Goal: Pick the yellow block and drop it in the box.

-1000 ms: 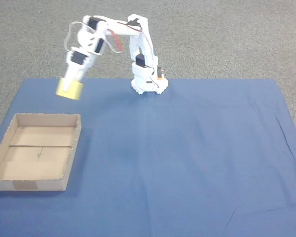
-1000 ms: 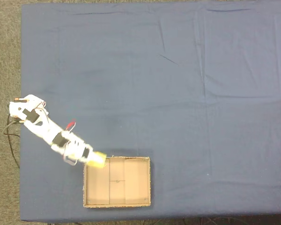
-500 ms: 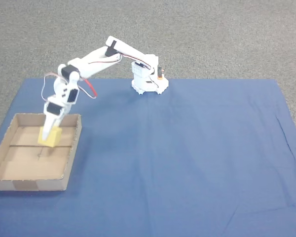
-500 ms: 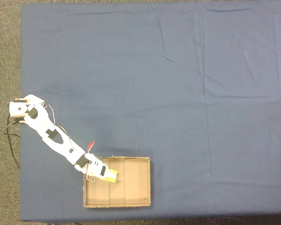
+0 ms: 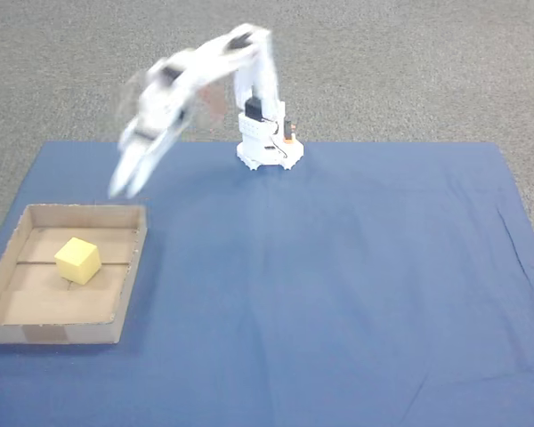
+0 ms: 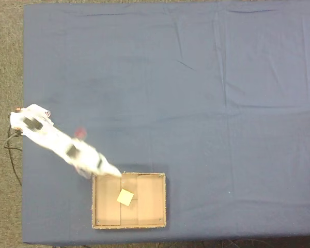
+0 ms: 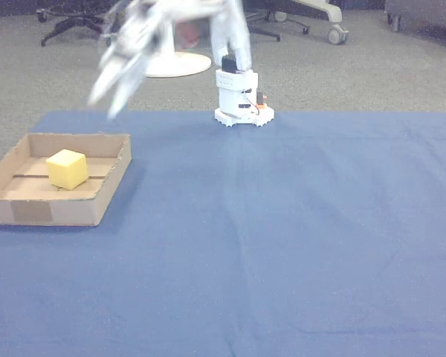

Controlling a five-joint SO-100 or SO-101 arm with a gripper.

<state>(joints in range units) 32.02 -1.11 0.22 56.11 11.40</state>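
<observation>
Inside the box (image 5: 133, 267), the yellow block (image 5: 77, 260) lies apart from the raised, blurred claw (image 5: 123, 185), its spread unclear

Yellow block (image 5: 77, 260) no longer sitting in gripper (image 5: 125, 184); now lying free on floor of box (image 5: 130, 271), near seam. Gripper lifting up and out of box, hanging blurred above far wall, fingers spread. Arm (image 6: 62, 147) folding back toward base, motion-smeared in all three views
</observation>
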